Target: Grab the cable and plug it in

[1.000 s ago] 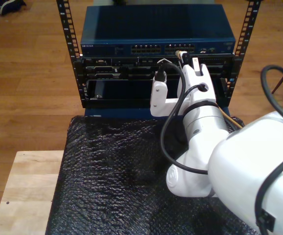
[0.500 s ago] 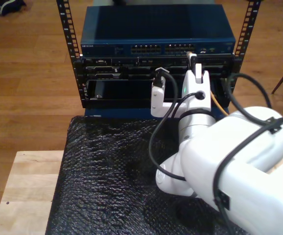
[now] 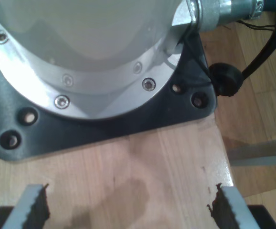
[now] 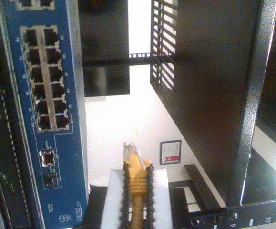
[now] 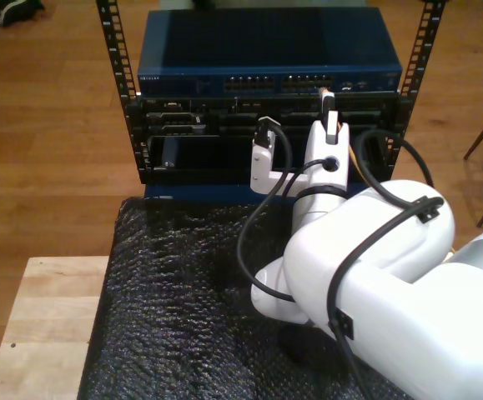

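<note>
Because plug must enter port tip-first, my second gripper (image 4: 137, 191) has jaws clamped on cable (image 4: 137, 191) just behind clear plug (image 4: 129, 151), plug free and pointing ahead. Plug is near blue switch (image 4: 56, 157), beside its port block (image 4: 46, 78), not inserted yet. In exterior view gripper (image 5: 329, 98) is at switch (image 5: 183, 82) front. My first gripper (image 3: 128, 210) has jaws wide apart, empty, over wooden table (image 3: 142, 171) beside arm base (image 3: 104, 124).
</note>
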You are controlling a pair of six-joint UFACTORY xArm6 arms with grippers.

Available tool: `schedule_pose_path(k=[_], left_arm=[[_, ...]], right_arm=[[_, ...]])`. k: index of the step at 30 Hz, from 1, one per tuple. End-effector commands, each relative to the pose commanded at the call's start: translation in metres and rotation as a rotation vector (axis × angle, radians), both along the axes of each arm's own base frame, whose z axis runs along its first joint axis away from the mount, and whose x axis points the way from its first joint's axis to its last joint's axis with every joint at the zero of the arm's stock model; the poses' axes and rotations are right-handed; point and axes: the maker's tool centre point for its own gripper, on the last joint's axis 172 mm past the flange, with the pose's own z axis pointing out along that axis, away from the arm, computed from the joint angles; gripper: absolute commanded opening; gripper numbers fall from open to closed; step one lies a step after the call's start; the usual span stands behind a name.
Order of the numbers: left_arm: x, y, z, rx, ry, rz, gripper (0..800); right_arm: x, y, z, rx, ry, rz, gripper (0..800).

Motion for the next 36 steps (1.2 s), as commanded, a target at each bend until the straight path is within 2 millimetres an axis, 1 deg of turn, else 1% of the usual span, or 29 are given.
schedule_pose_path(k=[4, 15, 18, 29, 32, 36], left_arm=[[0.000, 0.000, 0.000, -0.001, 0.000, 0.000, 799], [0.000, 0.000, 0.000, 0.000, 0.000, 0.000, 799], [0.000, 0.000, 0.000, -0.001, 0.000, 0.000, 799], [0.000, 0.000, 0.000, -0.001, 0.000, 0.000, 799], [0.000, 0.000, 0.000, -0.001, 0.000, 0.000, 799], [0.000, 0.000, 0.000, -0.001, 0.000, 0.000, 799]], right_arm=[[0.007, 0.005, -0.003, 0.003, -0.007, 0.000, 0], [0.016, 0.005, -0.015, 0.003, 0.004, -0.005, 0], [0.021, -0.002, -0.014, 0.008, -0.002, -0.019, 0], [0.025, -0.004, -0.014, 0.011, -0.010, -0.024, 0], [0.028, -0.010, -0.016, 0.009, -0.007, -0.035, 0], [0.029, -0.011, -0.017, 0.010, -0.008, -0.038, 0]])
